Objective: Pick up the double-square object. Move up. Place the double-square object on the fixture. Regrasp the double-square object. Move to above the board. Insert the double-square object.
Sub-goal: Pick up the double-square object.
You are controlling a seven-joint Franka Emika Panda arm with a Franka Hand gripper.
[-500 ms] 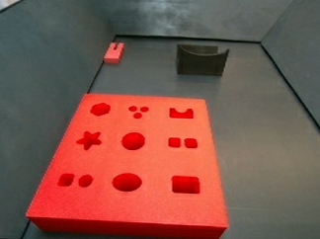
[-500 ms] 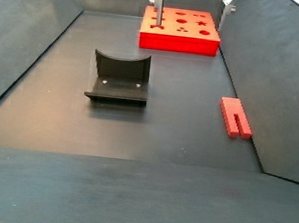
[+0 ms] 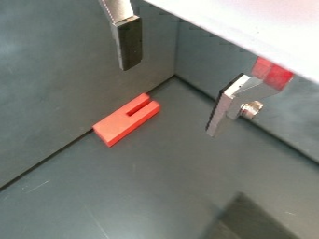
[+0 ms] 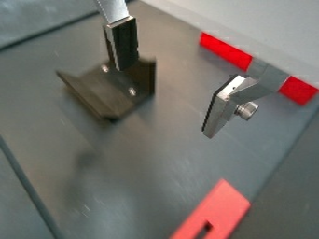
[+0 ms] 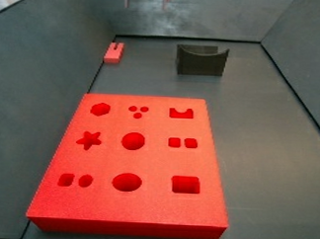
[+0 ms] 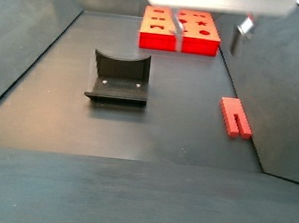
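In a wrist view the claw (image 3: 174, 79) hangs spread and empty above the dark floor, the double-square object (image 3: 127, 121) lying flat below by the wall. In a wrist view the fixture (image 4: 110, 89) sits under one finger (image 4: 122, 42). In a side view the board (image 5: 132, 164) lies apart from both.

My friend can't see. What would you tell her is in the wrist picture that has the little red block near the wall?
A small red double-square object lies flat on the dark floor, right by a grey wall. Above it hangs the open gripper, its two silver fingers wide apart and holding nothing. A bit of red shows on one finger.
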